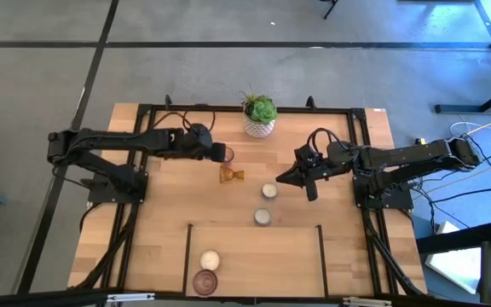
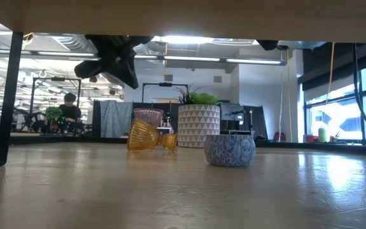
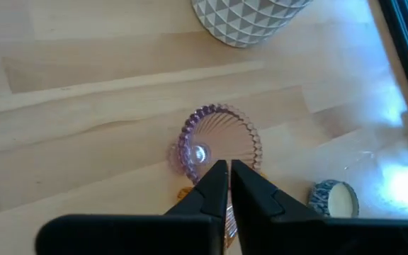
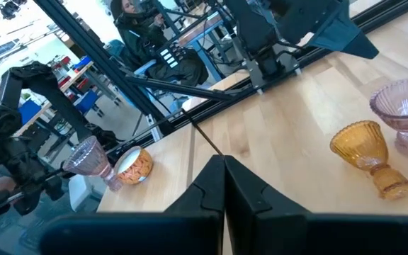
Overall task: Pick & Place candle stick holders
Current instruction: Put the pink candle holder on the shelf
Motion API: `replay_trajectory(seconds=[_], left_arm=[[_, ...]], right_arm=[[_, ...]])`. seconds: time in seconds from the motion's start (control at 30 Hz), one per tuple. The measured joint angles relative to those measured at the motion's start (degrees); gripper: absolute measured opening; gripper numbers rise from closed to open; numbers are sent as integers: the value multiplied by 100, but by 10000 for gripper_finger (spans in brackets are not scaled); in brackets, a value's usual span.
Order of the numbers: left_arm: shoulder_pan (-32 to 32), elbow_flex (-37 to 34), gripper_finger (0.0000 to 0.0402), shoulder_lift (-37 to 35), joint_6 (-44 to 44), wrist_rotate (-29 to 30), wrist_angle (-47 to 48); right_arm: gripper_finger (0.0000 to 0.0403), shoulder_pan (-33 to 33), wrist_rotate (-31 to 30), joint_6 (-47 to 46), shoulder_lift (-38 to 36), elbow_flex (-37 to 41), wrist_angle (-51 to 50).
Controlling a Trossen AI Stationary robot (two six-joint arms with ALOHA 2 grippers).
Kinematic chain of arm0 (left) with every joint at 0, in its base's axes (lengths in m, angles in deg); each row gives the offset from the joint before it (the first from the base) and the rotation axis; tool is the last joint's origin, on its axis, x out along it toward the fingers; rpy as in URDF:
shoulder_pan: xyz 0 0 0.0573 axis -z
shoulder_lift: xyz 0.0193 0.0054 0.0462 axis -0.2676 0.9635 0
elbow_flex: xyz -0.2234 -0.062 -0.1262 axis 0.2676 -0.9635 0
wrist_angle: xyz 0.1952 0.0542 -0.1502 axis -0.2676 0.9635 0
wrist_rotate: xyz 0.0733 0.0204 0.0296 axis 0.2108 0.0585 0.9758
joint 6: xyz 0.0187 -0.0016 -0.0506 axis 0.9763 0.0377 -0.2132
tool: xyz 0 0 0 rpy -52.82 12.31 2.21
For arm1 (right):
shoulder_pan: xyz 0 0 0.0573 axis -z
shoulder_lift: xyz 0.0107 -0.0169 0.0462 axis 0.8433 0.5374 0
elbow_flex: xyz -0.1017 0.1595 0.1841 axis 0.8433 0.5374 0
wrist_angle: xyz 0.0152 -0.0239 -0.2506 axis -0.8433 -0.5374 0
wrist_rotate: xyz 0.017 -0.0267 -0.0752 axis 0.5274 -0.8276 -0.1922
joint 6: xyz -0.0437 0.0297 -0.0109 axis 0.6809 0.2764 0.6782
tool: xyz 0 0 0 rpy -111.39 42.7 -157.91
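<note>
1. Hovering over the purplish-pink glass holder (image 3: 218,145) left of and just below the plant pot (image 1: 259,126): left end effector (image 3: 229,170), fingers nearly together with a thin slit between them, nothing clamped, tips above the holder's near rim in the wrist view.
2. Standing upright on the tabletop (image 1: 160,222), that pink holder (image 1: 226,154); close to the plant pot, not touching.
3. Lying on its side just below the pink holder, farther from the plant pot: amber glass holder (image 1: 231,175), touching or nearly so; contact cannot be told.
4. Sitting below and right of the plant pot: one cream-white holder (image 1: 268,191), with a second (image 1: 262,217) farther down the same line.
5. Resting far from the plant pot at the tabletop's front edge: third cream-white holder (image 1: 209,259), with the second purplish-pink holder (image 1: 205,280) touching or just beside it.
6. Waiting right of and below the plant pot, just right of the nearer cream-white holder: right end effector (image 1: 281,180), fingers pressed fully together, empty, raised off the surface in the low view.
</note>
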Motion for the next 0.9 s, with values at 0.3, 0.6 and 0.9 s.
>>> replay_trajectory(seconds=[0.3,0.6,0.9], left_arm=[[-429,0,91,0,149,-433,94],[-748,0,107,288,129,-746,92],[-778,0,128,765,176,-1445,-470]], right_arm=[[1,0,46,9,0,0,-9],[1,3,48,9,0,-2,-13],[1,3,48,-10,0,-2,-35]])
